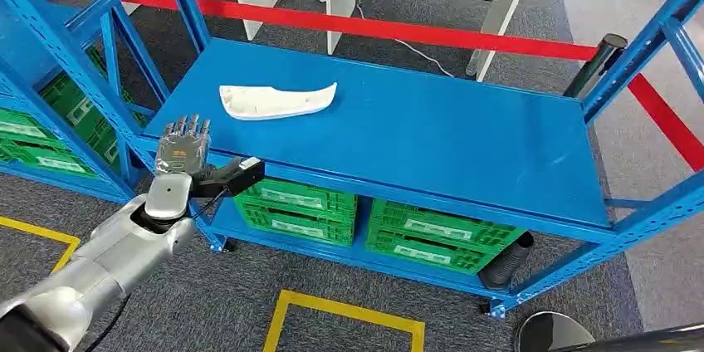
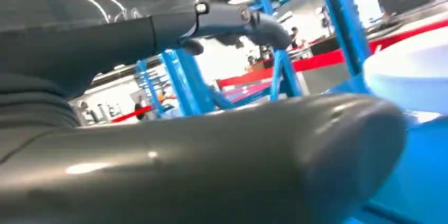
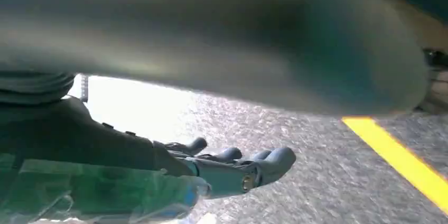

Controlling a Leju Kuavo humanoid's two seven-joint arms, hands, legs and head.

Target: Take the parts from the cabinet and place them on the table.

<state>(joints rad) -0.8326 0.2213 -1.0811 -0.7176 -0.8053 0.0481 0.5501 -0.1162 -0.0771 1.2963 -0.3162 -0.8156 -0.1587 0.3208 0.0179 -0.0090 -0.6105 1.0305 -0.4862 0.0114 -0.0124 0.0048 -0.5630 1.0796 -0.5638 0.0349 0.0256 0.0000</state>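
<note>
Upper left of frame: white part (image 1: 276, 100) lying on blue shelf (image 1: 432, 136). Left hand (image 1: 184, 153) lower left, fingers spread, empty; right hand (image 3: 232, 168) empty, hanging. Step: approach. Next: reach and grasp.

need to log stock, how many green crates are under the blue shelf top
4 sit in stacks side by side below it: two green crates left, two right. More green crates fill the neighbouring rack; some may be hidden.

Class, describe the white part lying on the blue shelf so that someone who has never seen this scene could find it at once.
Start at the blue metal rack with its broad, flat top shelf. On that shelf's far left area lies the white part, a long, curved, blade-like piece. It is the shelf's sole white object; the green crates sit a level lower.
</note>
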